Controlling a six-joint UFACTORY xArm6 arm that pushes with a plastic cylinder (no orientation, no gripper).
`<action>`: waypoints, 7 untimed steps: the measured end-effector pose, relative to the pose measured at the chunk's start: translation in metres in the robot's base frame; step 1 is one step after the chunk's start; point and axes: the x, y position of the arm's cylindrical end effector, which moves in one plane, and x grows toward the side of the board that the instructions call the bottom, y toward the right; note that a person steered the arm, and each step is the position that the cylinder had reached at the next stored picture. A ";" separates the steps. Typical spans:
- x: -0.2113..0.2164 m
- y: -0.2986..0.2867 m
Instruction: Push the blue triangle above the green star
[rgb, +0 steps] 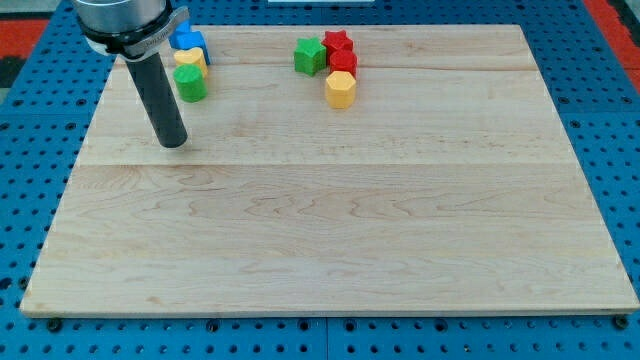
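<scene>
My tip (174, 144) rests on the wooden board (330, 230) at the view's upper left. Just to its upper right stands a group of four blocks. Two blue blocks (188, 40), partly hidden behind the arm, are on top; their shapes are hard to make out. A yellow block (190, 60) is below them and a round green block (190, 84) is lowest. My tip is apart from the green one, a little below and left of it. A second green block (310, 55), star-like, sits at the top centre.
Next to the star-like green block are a red star (338, 42), another red block (343, 62) and a yellow hexagon (341, 89), packed close together. A blue perforated table (610, 120) surrounds the board.
</scene>
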 end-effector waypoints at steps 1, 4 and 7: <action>0.000 0.000; 0.000 -0.088; -0.127 -0.095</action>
